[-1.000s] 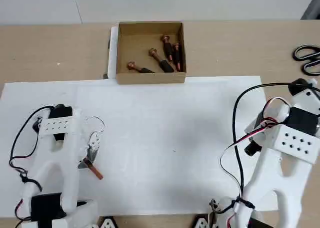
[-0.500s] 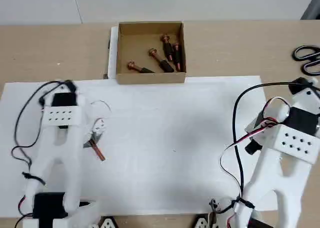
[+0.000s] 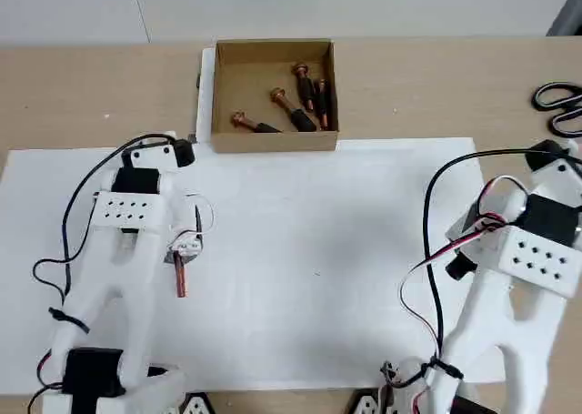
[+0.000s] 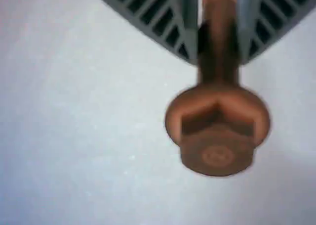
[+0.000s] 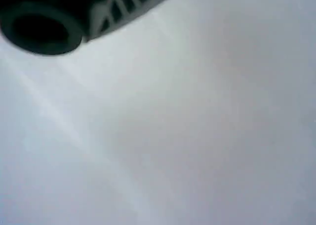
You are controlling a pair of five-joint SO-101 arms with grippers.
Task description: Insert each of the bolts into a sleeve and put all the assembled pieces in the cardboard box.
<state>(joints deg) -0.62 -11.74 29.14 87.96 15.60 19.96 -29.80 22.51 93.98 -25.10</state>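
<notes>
Pinching one bolt (image 4: 217, 131): left pincer (image 3: 182, 257); four assembled pieces (image 3: 291, 109) in cardboard box (image 3: 273, 143); right pincer (image 5: 128, 5) state: cannot tell.

A tan wooden surface (image 3: 91, 86) spans the frame, its lower part covered by a white sheet (image 3: 318, 250). A pale grey band (image 3: 364, 5) runs along the top (floor or wall, unclear). Scissors (image 3: 559, 105) lie at the right edge.

Bare white sheet (image 3: 309, 250) is stretching wide between the left arm (image 3: 118, 268) and right arm (image 3: 518, 287), giving open passage up to the cardboard box (image 3: 273, 143). Box walls are rising around it, and assembled pieces (image 3: 296, 111) are crowding its right side. Scissors (image 3: 559, 105) are lying far right.
</notes>
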